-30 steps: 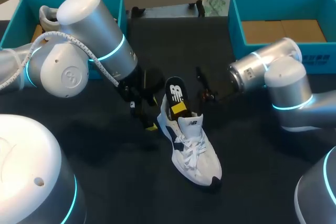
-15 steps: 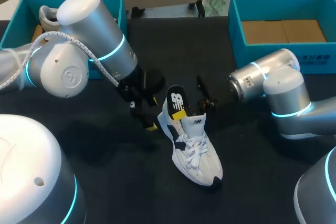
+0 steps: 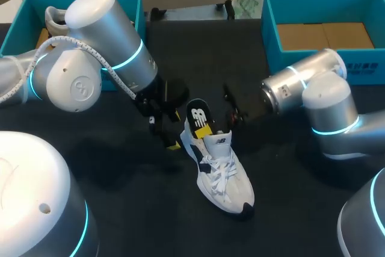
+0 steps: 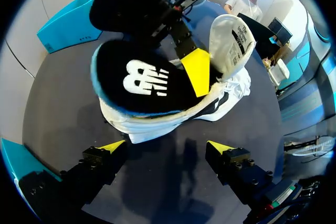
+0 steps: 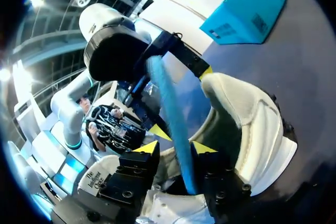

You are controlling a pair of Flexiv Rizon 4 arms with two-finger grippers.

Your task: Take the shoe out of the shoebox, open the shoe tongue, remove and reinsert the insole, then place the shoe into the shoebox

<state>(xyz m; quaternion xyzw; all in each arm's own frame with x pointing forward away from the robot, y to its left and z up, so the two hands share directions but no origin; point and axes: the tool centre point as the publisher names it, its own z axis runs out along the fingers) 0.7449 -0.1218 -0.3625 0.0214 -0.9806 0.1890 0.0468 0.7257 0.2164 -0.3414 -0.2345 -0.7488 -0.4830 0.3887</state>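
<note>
Standing on the table (image 3: 120, 209), the white shoe (image 3: 219, 170) has its insole (image 3: 200, 112) raised from the heel, pinched by the right tool (image 5: 176, 148), edge-on in that wrist view, while the left wrist view shows the left tool (image 4: 167, 146) gaping wide behind the heel.

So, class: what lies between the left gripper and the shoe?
Only bare table; the left wrist view shows the left gripper open just short of the shoe, with nothing in the gap.
</note>
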